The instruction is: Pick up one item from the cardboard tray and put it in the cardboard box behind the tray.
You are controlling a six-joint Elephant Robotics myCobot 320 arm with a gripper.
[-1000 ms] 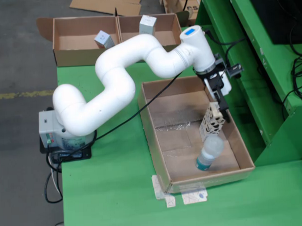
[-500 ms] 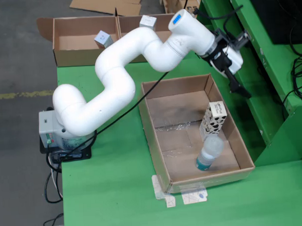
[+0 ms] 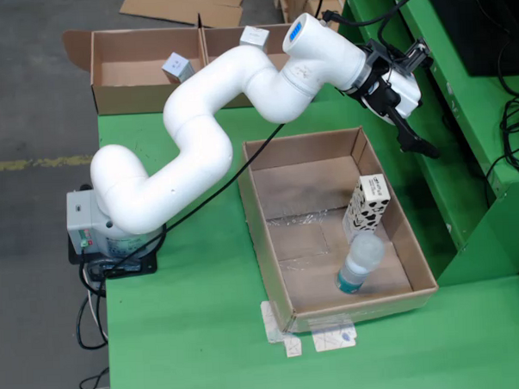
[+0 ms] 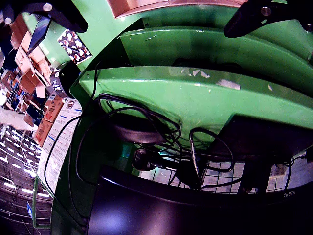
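Spotted carton (image 3: 366, 207) is what we were reaching for a second ago, and it stands exactly where it stood then: upright against the right wall of the cardboard tray (image 3: 262, 213), with the clear bottle (image 3: 359, 262) lying just in front of it toward the tray's near right corner. What has changed is the arm. A second ago our jaws were down inside the tray, closed in on the top of the carton; half a second ago they had already lifted away with nothing in them, and now the gripper (image 3: 419, 144) has swung further up and out, past the tray's far right corner and over the right edge of the counter (image 3: 197, 335). In the fixed view the dark fingers splay apart and carry nothing, and the riding view agrees: one fingertip (image 4: 259, 12) shows at each top corner, wide apart, with only green framing, cables and a dark screen between them. We read that as a missed or released grasp, so no item has left the tray on this try. The cardboard box (image 3: 117, 80) behind the tray holds two small packets, one in each compartment, but the carton is not among them. To our mind the pick has to be done afresh: come back over the tray, line up and close on an item.
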